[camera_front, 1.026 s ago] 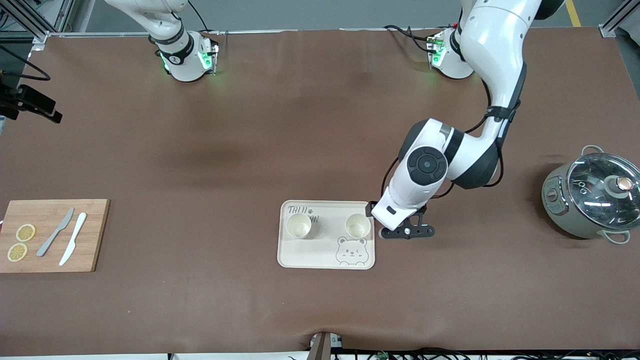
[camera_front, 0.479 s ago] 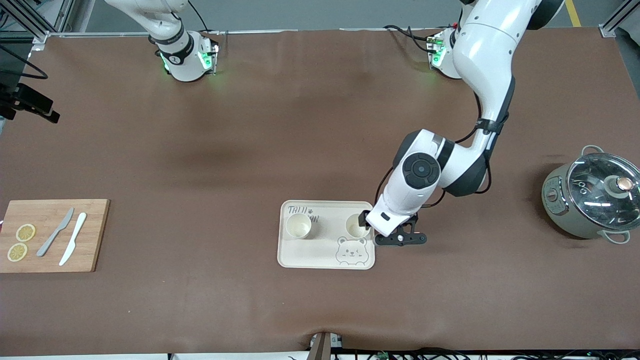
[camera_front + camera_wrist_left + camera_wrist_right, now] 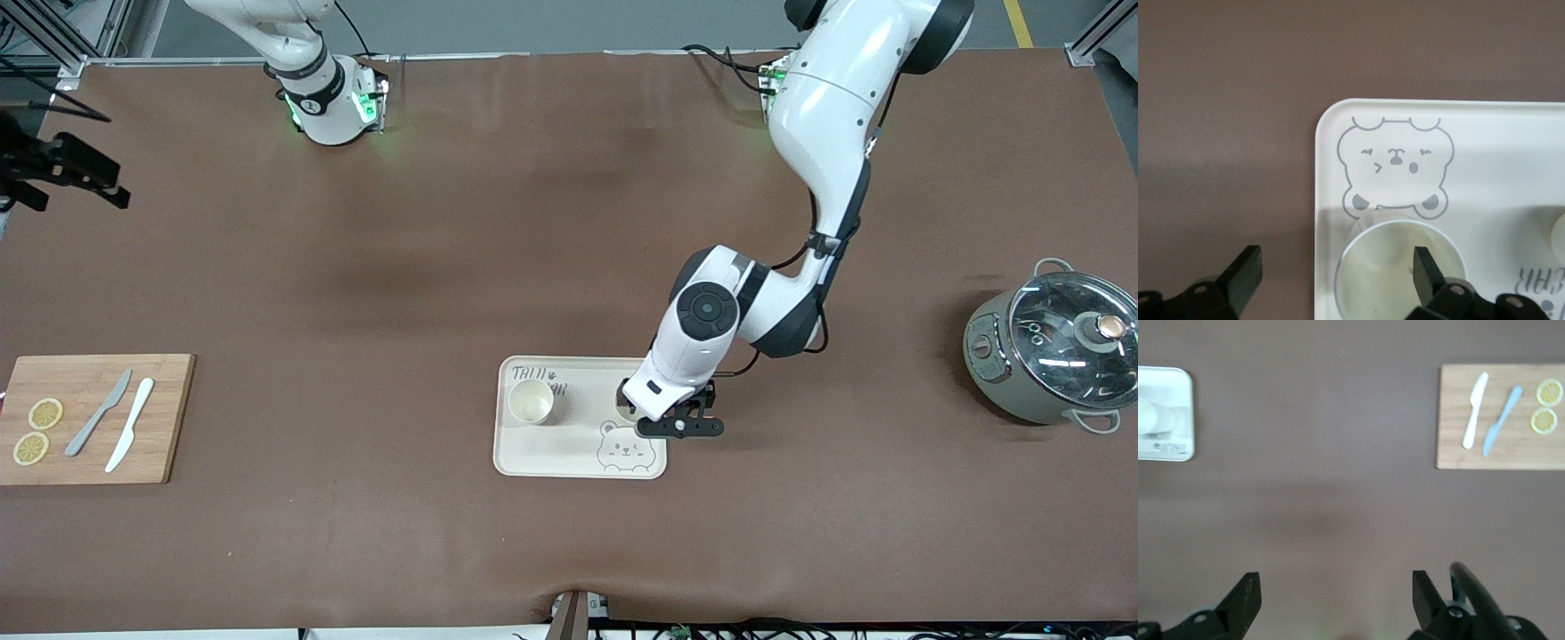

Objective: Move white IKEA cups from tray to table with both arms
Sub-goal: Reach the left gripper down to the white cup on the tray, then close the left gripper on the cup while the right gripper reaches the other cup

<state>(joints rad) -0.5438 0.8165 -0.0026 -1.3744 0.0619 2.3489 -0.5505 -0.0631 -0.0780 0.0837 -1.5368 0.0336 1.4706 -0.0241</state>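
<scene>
**Two cups still on the tray, left gripper spread over one of them**

Two white cups sit in the tray [image 3: 569, 458], low and centre in the front view. One cup [image 3: 531, 401] stands in the open toward the right arm's end of the tray. The other cup [image 3: 1399, 270] is mostly covered by the left arm's wrist in the front view, beside the bear drawing [image 3: 1395, 165].

The left gripper [image 3: 1338, 275] hangs just over that covered cup with its jaws released and nothing held. In the left wrist view one finger [image 3: 1426, 267] shows over the cup's mouth, while the other shows over bare table [image 3: 800, 498] outside the tray's rim. So the cup lies off-centre between the jaws, toward the finger over the tray. My judgement is that the gripper needs to shift that way before closing.

The right gripper [image 3: 1335, 597] is moving, spread wide and empty, at the upper left edge of the front view, well apart from the tray. The left arm is much the nearer.
</scene>
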